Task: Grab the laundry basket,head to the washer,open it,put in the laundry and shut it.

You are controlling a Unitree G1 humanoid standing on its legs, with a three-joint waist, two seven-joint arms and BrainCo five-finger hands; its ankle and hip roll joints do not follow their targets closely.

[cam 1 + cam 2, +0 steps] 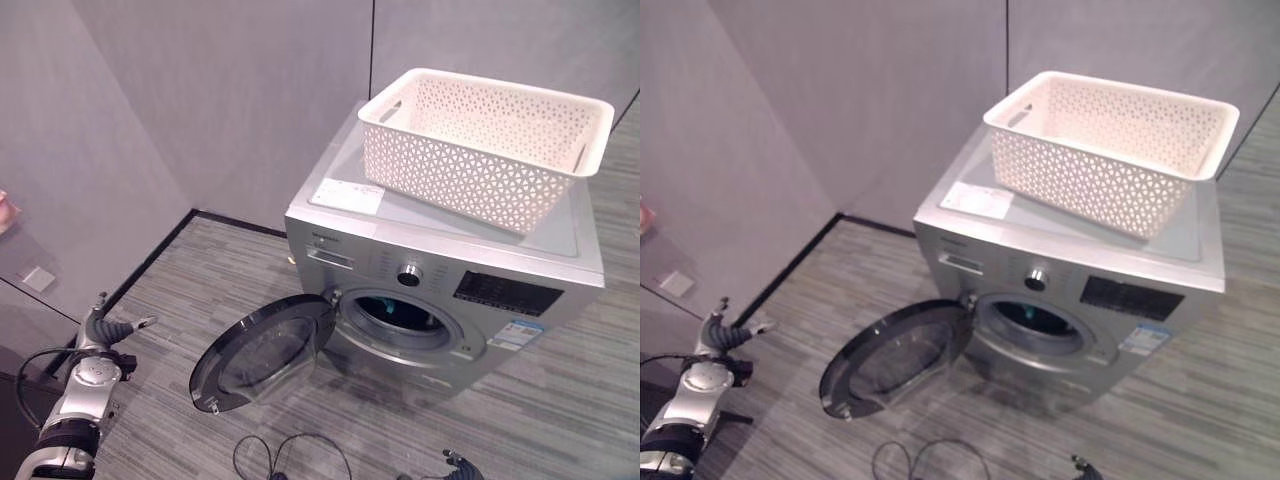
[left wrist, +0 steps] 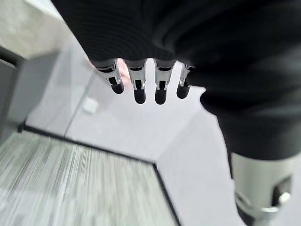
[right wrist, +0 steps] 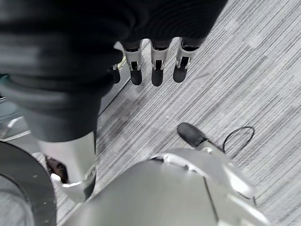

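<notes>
A: Why was the laundry basket up on the washer?

B: It sat on the lid toward one o'clock in the head view, likely parked there so both hands were free for the door. That door hung wide open at about half past eight from the drum opening.

A: Anything in the basket?

B: I could not tell; its high lattice walls hid the bottom. The drum looked dark, but something teal, likely laundry, could be made out inside.

A: And the hands?

B: The left hand hung low at eight o'clock, well apart from the washer, fingers relaxed and holding nothing. The right hand pointed down over the striped floor, fingers straight, empty too.

A: So what remained?

B: By my reading, loading, if any laundry remained, and shutting the door.
</notes>
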